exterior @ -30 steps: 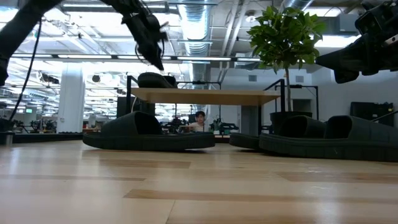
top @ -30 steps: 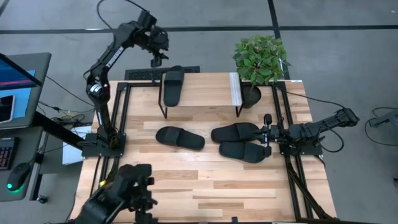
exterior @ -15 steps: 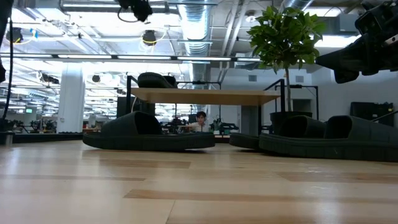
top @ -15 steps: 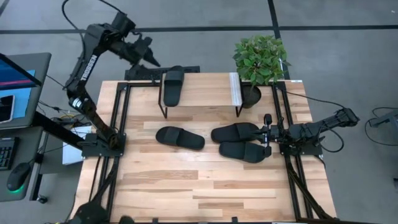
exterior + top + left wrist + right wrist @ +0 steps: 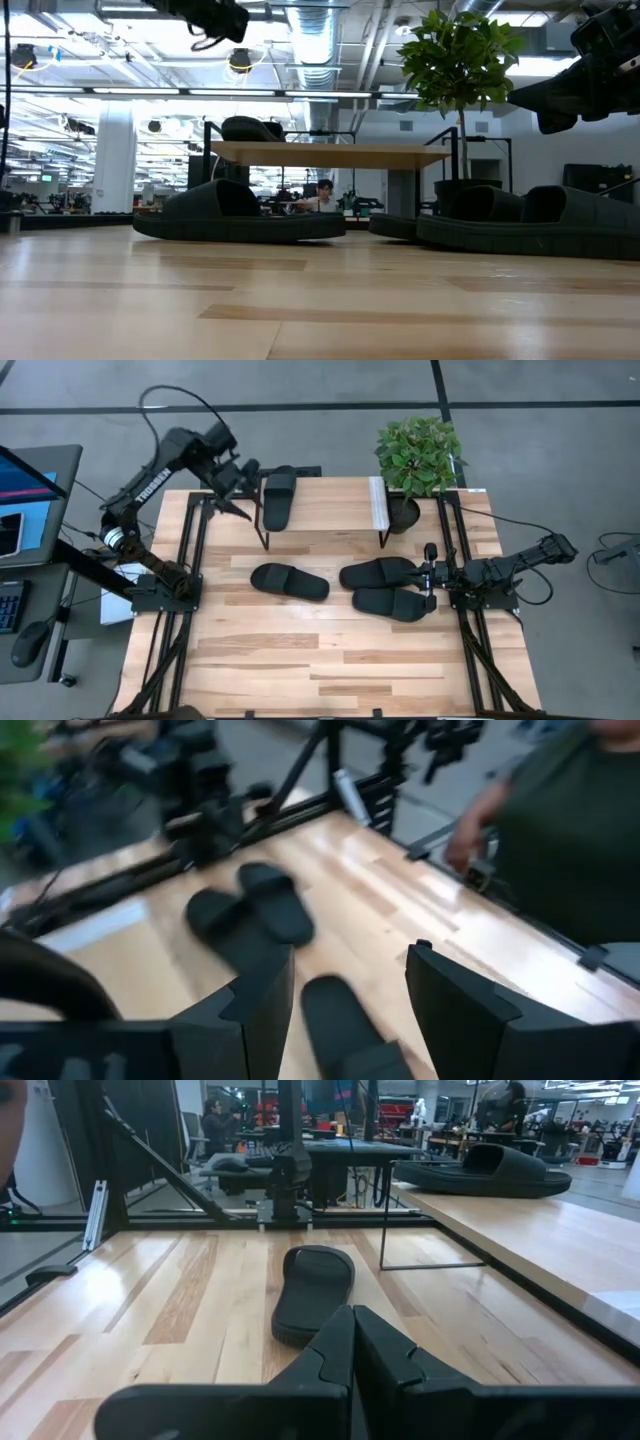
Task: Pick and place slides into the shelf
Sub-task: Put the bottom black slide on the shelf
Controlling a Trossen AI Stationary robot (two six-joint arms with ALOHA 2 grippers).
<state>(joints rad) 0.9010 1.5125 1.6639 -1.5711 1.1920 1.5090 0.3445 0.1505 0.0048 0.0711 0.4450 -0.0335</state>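
One black slide (image 5: 279, 498) lies sole-down across the left end of the light-wood shelf (image 5: 330, 510); the low view shows the slide (image 5: 250, 128) on top of the shelf (image 5: 330, 153). Three more slides lie on the table in front of it: one (image 5: 289, 582) to the left and two (image 5: 385, 572) (image 5: 395, 603) to the right. My left gripper (image 5: 238, 495) hovers open off the shelf's left end, holding nothing; its wrist view shows the open gripper (image 5: 345, 1000). My right gripper (image 5: 430, 570) hovers shut above the two right slides.
A potted plant (image 5: 420, 455) stands at the shelf's far right corner. Black arm frames run along both table sides (image 5: 190, 560) (image 5: 465, 560). A person (image 5: 570, 820) stands at the table's near edge. Bare plank tabletop (image 5: 330, 660) lies in front of the slides.
My left gripper has moved from near the shelf's far left corner to beside the shelf's left end. Its wrist has turned from pointing down to nearly level. It stays open. The slides have not moved.
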